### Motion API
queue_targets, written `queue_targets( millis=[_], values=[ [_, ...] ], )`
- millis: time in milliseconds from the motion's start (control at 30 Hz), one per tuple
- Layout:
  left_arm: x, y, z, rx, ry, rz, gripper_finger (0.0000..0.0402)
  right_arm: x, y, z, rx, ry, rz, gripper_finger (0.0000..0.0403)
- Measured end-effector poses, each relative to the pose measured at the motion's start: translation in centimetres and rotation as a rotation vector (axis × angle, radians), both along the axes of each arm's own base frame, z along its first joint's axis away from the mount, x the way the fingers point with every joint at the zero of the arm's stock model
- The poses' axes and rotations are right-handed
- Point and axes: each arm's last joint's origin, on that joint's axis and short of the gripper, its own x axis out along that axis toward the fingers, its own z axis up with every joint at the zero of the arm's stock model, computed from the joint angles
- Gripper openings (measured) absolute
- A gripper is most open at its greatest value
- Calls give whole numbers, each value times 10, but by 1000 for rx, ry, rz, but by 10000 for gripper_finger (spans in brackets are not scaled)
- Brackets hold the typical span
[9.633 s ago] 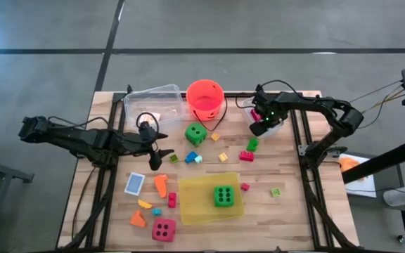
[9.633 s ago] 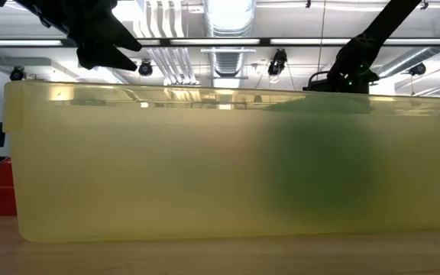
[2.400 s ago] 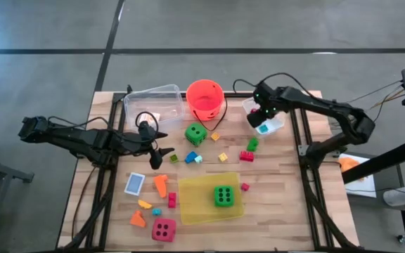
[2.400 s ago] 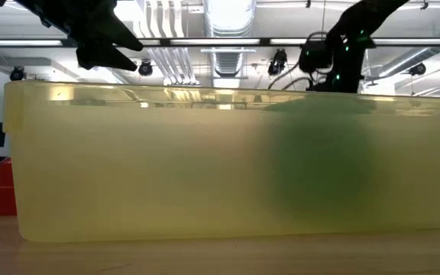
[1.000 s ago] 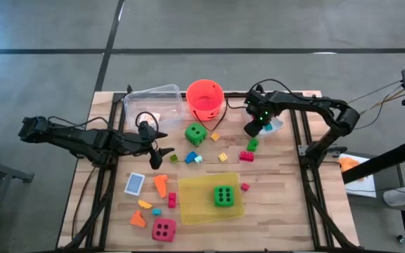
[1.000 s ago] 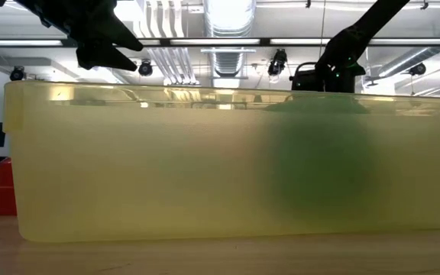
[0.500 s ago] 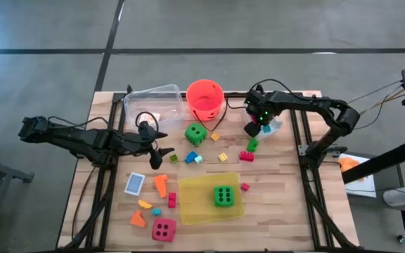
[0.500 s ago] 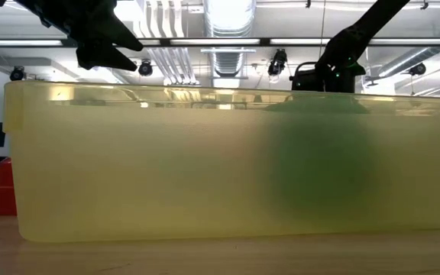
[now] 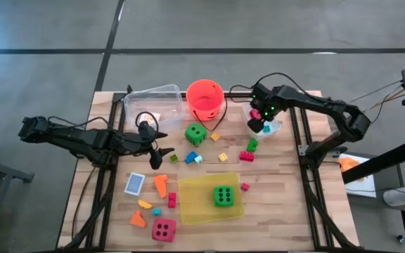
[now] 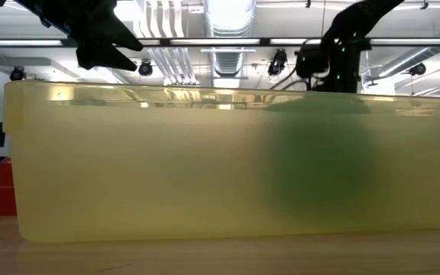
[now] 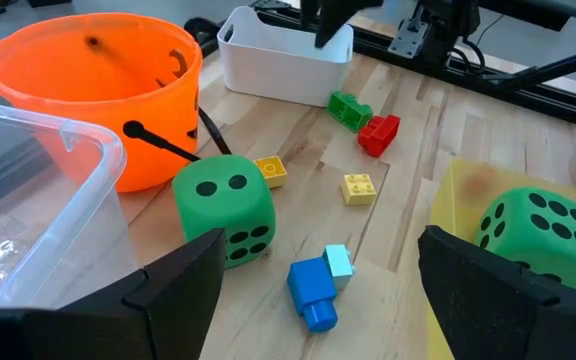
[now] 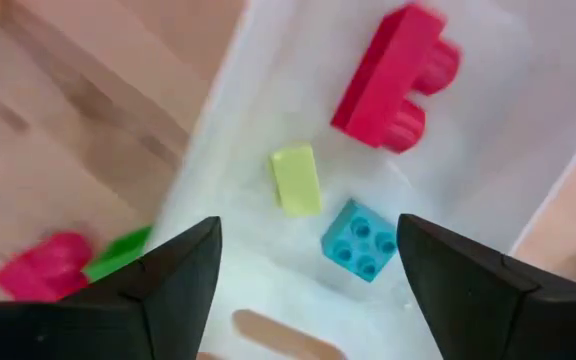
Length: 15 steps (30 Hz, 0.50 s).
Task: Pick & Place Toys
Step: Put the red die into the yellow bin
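My right gripper (image 12: 308,240) hangs open, pointing down over a small white bin (image 9: 274,127) at the table's far right. In the bin lie a pink-red brick (image 12: 393,78), a yellow-green piece (image 12: 296,179) and a cyan brick (image 12: 359,240). My left gripper (image 11: 313,255) waits open at the table's left (image 9: 164,145), holding nothing. One green die (image 9: 195,134) rests on the table by the bucket, another (image 9: 223,196) sits on the yellow tray (image 9: 195,207), and a pink die (image 9: 164,229) lies near the front edge. A green brick (image 9: 252,144) and a red brick (image 9: 247,156) lie beside the bin.
An orange-red bucket (image 9: 205,98) and a clear tub (image 9: 153,104) stand at the far edge. A card (image 9: 135,183), orange shapes (image 9: 161,185), a blue brick (image 9: 190,157) and yellow bricks (image 9: 223,157) are scattered mid-table. The tray's wall (image 10: 220,160) fills the low view.
My right gripper has risen from low beside the white bin's near-left corner and now hangs higher over the bin. The green and red bricks on the table have stayed where they were.
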Motion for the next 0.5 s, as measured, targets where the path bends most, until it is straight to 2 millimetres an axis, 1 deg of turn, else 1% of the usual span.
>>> queue_targets(
  millis=[133,200,300,367,500],
  values=[
    [0,0,0,0,0,0,319,1,16,23,-56,-83,42,297],
    [0,0,0,0,0,0,319,3,28,32,-78,-127,72,297],
    [0,0,0,-5,-6,3,319,11,49,44,-121,-233,126,297],
    [1,0,2,-46,-36,24,319,17,64,50,-149,-308,190,297],
    [3,0,4,-194,-121,100,319,30,94,55,-210,-454,305,297]
  ],
)
